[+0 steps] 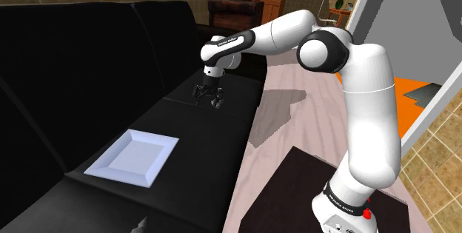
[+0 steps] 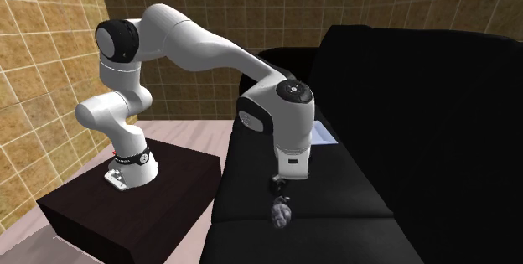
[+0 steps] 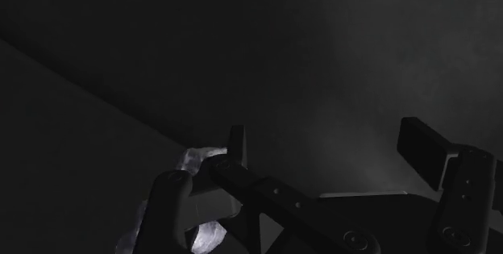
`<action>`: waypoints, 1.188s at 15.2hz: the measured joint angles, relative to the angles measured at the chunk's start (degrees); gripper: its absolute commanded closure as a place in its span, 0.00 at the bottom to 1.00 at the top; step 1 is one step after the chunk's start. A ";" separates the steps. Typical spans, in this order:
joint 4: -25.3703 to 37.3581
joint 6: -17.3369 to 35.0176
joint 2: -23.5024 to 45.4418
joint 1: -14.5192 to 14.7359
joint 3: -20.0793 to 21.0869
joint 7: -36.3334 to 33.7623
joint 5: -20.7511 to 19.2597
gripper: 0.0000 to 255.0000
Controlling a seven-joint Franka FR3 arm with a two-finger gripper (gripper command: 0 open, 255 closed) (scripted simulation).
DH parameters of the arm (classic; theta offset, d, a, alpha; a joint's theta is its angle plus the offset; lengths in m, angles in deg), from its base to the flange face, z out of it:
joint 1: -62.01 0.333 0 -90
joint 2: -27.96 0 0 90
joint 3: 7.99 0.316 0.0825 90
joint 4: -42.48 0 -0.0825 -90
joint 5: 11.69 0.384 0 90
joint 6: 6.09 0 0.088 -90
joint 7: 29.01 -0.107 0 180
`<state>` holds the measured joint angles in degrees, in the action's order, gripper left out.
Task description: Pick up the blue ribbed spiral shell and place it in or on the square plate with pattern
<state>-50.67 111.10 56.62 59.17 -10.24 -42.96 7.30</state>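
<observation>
My black gripper (image 1: pixel 209 100) hangs open just above the black sofa seat (image 1: pixel 185 120). A pale grey-blue ribbed shell (image 2: pixel 281 212) lies on the seat right under the gripper (image 2: pixel 279 188), near the cushion's front edge. Seen from the wrist, the shell (image 3: pixel 196 162) sits at the outer side of one finger, not between the two, and the gripper (image 3: pixel 329 135) holds nothing. The square plate (image 1: pixel 133 156), drawn plain white, rests on the neighbouring seat cushion, towards the shoulder view's lower left; a corner of the plate (image 2: pixel 325 135) peeks out behind the arm.
The sofa's tall black backrest (image 1: pixel 89 54) rises beyond the seat. My dark box stand (image 2: pixel 134 199) sits on a pale wooden floor (image 1: pixel 285 113) beside the sofa. Brown furniture (image 1: pixel 233 9) stands at the far end, with tiled walls (image 2: pixel 50 44) around.
</observation>
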 measured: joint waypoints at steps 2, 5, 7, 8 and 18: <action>-0.39 1.24 0.49 0.26 0.33 0.25 0.30 0.00; -1.17 2.19 0.44 0.48 0.47 0.23 0.42 0.00; -1.40 2.40 0.38 0.45 0.50 0.35 0.46 0.00; -1.32 2.32 0.42 0.42 0.49 0.37 0.44 0.00; -1.71 2.57 0.82 0.22 0.14 0.22 0.24 1.00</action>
<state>-52.38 113.67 57.44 59.39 -10.10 -42.74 7.54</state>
